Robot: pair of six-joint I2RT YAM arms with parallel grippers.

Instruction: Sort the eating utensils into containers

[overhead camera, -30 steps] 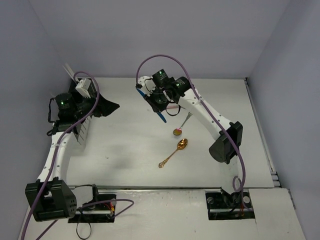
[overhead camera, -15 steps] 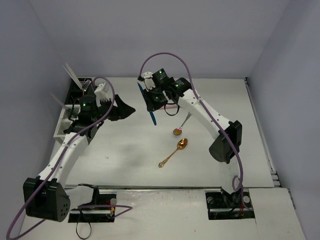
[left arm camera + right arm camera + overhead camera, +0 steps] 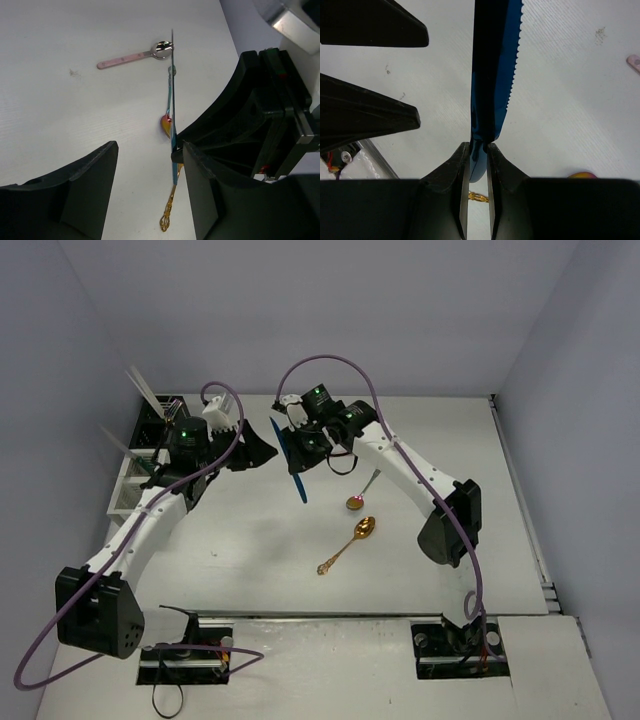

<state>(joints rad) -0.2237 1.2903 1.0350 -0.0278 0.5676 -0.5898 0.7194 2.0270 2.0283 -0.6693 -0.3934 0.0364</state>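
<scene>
My right gripper (image 3: 479, 150) (image 3: 303, 447) is shut on one end of a blue serrated knife (image 3: 492, 75) (image 3: 299, 486) and holds it above the table. My left gripper (image 3: 150, 150) (image 3: 262, 446) is open, and the knife (image 3: 173, 120) stands edge-on between its fingers, close to the right one. A gold spoon (image 3: 347, 545) and a silver spoon with a coloured bowl (image 3: 362, 490) lie on the table. A pink-handled spoon (image 3: 131, 56) lies farther off. The black caddy (image 3: 153, 428) and the white caddy (image 3: 127, 490) stand at the far left, with thin pale sticks (image 3: 140, 390) in them.
The right arm's body (image 3: 260, 115) fills the right of the left wrist view. The left gripper's black fingers (image 3: 365, 120) show at the left of the right wrist view. Purple cables loop over both arms. Grey walls close in the table.
My left arm has swung right, from the caddies to the knife, and its jaws have narrowed. My right gripper has carried the knife a little to the left to meet it.
</scene>
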